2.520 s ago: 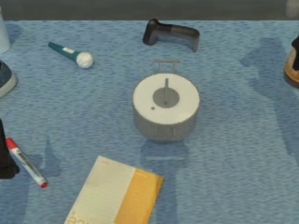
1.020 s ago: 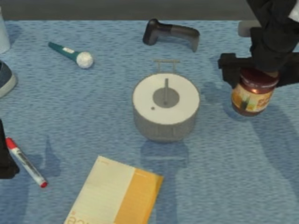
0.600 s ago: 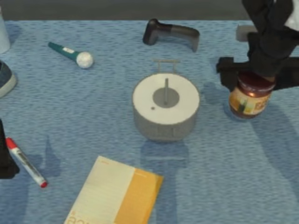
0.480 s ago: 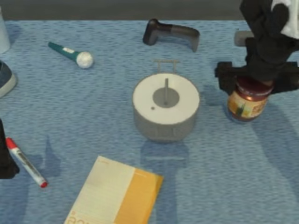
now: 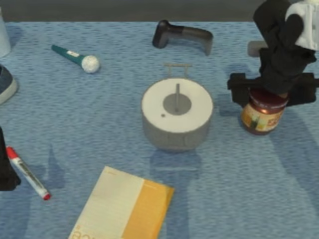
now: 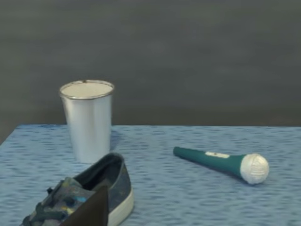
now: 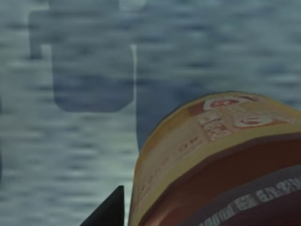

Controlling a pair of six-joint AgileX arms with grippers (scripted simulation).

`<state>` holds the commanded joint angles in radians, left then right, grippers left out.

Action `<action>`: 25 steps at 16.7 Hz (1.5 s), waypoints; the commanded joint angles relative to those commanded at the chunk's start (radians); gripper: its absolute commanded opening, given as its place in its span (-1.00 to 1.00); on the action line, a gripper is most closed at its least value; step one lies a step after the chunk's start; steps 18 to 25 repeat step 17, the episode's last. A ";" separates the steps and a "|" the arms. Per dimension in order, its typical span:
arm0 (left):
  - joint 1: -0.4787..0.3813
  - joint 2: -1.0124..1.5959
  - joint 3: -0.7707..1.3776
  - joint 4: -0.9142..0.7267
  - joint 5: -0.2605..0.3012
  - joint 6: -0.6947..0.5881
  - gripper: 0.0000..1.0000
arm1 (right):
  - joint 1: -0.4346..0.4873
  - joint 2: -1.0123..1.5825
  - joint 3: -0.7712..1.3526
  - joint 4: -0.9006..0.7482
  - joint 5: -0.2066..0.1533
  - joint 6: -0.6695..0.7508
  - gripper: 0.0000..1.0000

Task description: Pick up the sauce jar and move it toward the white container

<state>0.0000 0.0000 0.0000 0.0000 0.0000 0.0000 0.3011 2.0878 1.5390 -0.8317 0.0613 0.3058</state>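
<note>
Upright, maroon-lidded sauce jar (image 5: 262,113) with orange-yellow label, clamped in right tool (image 5: 273,91), beside white container (image 5: 177,119)

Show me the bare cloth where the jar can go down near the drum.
Free: the strip between white container and sauce jar under the right claw; also cloth right of the booklet. Crowded: behind the drum, by the wire handle and scanner.

A blue woven tablecloth (image 5: 99,129) covers the table, with a plain dark grey backdrop (image 6: 188,56) behind.
</note>
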 joint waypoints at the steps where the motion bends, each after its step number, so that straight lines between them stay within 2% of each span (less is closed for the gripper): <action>1: 0.000 0.000 0.000 0.000 0.000 0.000 1.00 | 0.000 0.000 0.000 0.000 0.000 0.000 -0.55; 11: 0.000 0.000 0.000 0.000 0.000 0.000 1.00 | 0.000 0.000 0.000 0.000 0.000 0.000 0.96; 25: 0.000 0.000 0.000 0.000 0.000 0.000 1.00 | 0.000 0.000 0.000 0.000 0.000 0.000 1.00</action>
